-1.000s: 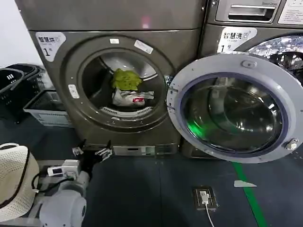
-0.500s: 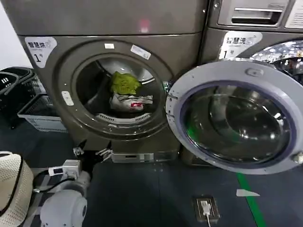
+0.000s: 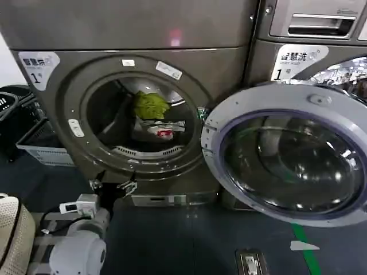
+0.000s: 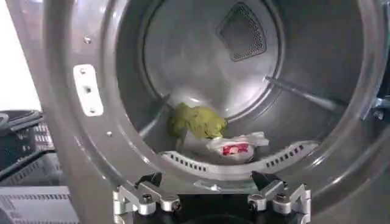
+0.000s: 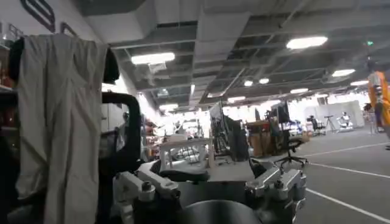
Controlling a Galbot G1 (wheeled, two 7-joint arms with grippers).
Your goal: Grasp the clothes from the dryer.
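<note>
Dryer: the dryer (image 3: pixel 114 69) stands with its glass door (image 3: pixel 289 152) swung wide to the robot's right, porthole unobstructed
Clothes: the clothes (image 3: pixel 153 117) lie in a small heap on the drum floor, just behind the perforated front lip; the lime-green garment (image 4: pixel 196 120) sits farther in, the white garment with the red patch (image 4: pixel 230 147) touches it on the near side
Left gripper: the left gripper (image 3: pixel 112 185) hovers low outside the porthole, just below its rim, fingers spread apart and holding nothing
Key relation: the heap lies ahead of and above the left gripper, inside the drum and slightly to the robot's right; in the left wrist view it sits roughly centred between the two fingers (image 4: pixel 146 196)
Right gripper: the right gripper (image 5: pixel 213 189) points away into the room, fingers parted, idle
Nearer arm: left, by judgement; it must rise over the lip, then reach in
</note>
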